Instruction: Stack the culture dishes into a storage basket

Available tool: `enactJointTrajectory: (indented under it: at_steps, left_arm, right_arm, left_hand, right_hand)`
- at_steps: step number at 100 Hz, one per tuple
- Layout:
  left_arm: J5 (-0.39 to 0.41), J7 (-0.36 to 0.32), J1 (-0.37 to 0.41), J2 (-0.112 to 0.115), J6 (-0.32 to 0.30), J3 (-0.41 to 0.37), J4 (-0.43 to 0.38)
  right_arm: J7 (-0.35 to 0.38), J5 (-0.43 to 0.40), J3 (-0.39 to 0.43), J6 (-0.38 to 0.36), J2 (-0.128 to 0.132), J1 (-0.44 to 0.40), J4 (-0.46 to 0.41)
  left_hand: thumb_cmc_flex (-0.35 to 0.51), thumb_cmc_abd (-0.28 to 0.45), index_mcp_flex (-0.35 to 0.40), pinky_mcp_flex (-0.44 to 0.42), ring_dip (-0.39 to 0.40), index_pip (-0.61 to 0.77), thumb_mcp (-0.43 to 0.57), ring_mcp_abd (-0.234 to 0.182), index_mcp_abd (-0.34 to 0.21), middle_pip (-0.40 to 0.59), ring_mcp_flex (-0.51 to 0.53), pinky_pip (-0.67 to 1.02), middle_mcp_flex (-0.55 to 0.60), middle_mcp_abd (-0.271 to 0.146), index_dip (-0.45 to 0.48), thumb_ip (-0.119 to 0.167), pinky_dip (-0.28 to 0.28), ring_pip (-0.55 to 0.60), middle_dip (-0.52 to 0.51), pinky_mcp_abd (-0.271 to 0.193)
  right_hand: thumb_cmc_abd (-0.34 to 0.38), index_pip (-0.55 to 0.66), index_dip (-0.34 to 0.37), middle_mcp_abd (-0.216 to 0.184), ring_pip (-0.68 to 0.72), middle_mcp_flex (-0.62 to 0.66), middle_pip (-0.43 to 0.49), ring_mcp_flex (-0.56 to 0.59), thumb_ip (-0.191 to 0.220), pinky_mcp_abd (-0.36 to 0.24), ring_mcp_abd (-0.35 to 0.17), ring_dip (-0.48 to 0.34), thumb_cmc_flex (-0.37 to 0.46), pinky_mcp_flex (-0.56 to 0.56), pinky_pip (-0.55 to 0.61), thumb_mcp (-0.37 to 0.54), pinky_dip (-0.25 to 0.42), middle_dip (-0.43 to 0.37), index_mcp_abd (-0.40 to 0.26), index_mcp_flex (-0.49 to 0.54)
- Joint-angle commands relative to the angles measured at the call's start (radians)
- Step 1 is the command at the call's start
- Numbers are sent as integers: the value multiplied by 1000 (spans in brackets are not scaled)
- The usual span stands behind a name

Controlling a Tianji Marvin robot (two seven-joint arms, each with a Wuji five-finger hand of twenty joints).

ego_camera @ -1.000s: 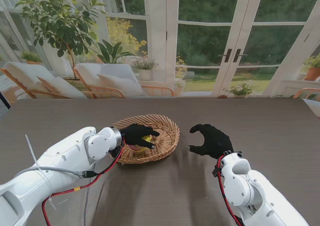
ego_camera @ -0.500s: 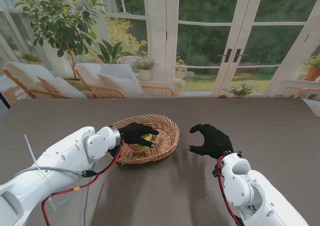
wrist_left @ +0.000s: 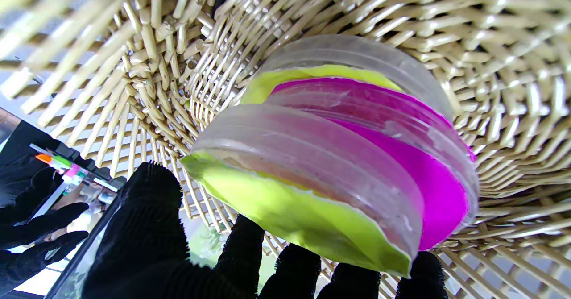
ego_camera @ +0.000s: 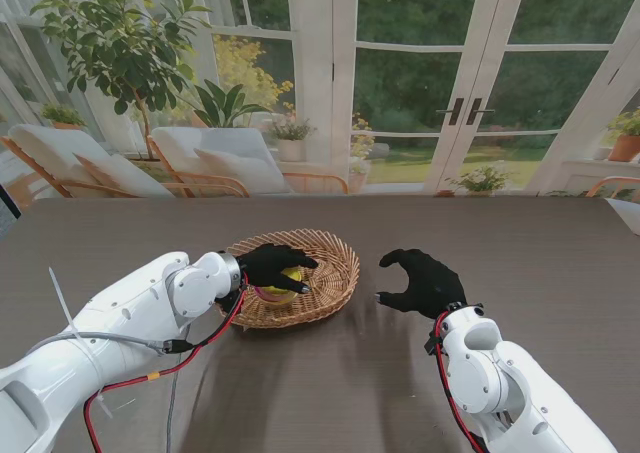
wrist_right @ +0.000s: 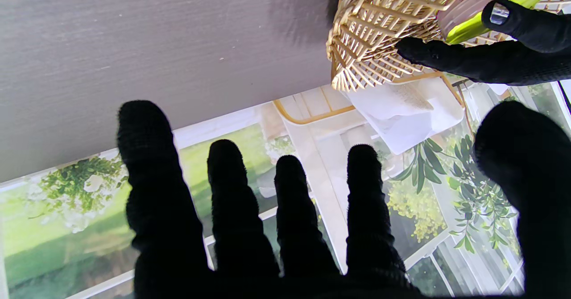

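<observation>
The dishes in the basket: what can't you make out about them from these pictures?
- Dish count: in the stand view the left hand covers the culture dishes; the left wrist view shows the stack only at a slant.
- Grip: lower parts of the fingers cut off by that view's edge.
- Basket floor: hidden under the stack.

A: stand cam high, looks down on tabletop point(ego_camera: 500, 243), wide
B: wrist cams look along fingers, left one tight inside basket point(wrist_left: 513, 67); all three share the basket point(ego_camera: 335, 263)
</observation>
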Motion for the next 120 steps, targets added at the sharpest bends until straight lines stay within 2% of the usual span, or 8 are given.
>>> enactJointTrajectory:
  at_steps: [1, 45, 75, 104, 120]
  left_arm:
    - [0, -15, -3, -4, -3, -2, -4]
    - [12, 8, -11, -9, -22, -1, 11]
    - [13, -2, -9, -4, -19, -5, 0]
    - [16, -10, -4, 2, -16, -15, -14]
    - [20, -11, -1, 4, -15, -22, -20]
  right_arm:
    - [16, 0, -3, -1, -2, -4, 1]
    - [18, 2, -4, 0, -2, -3, 1]
    - [20, 2, -4, -1, -1, -3, 1]
    - [21, 2, -5, -1, -1, -2, 1]
    - [22, 3, -5, -1, -1, -3, 1]
  left_hand:
    - [-22, 32, -2, -30, -17, -11, -15, -7, -21, -6, -33, -38, -30, -23, -8, 1, -16, -17, -20, -13]
    - [-23, 34, 8, -42, -23, -2, -15, 6, -23, 3, -33, -40, -21, -27, -6, 1, -20, -13, -23, -11]
    - [-23, 32, 23, -36, -15, 7, -15, 28, -19, 14, -8, -36, 15, -9, 2, 1, -20, -4, -9, 1]
    - [-25, 34, 20, -43, -15, 5, -14, 32, -21, 8, -22, -38, 11, -12, 4, 2, -21, -10, -5, 4]
    - [-24, 35, 18, -49, -26, 4, -12, 47, -18, -1, -54, -45, -4, 6, 5, 3, -27, -26, -11, 15]
  right_hand:
    - [10, 11, -9, 23, -6, -40, 9, -32, -15, 22, 12, 7, 9, -497, -31, 64, 34, 4, 4, -24]
    - [11, 11, -9, 22, -7, -41, 8, -32, -15, 23, 13, 7, 9, -498, -32, 62, 34, 3, 4, -24]
    - [12, 11, -9, 24, -7, -41, 8, -32, -15, 22, 14, 7, 8, -498, -32, 61, 34, 4, 6, -25]
    - [13, 11, -9, 23, -7, -40, 8, -33, -14, 22, 12, 7, 9, -498, -32, 60, 34, 4, 6, -24]
    - [12, 10, -9, 23, -7, -41, 8, -33, -14, 22, 15, 7, 8, -498, -33, 61, 35, 4, 5, -25]
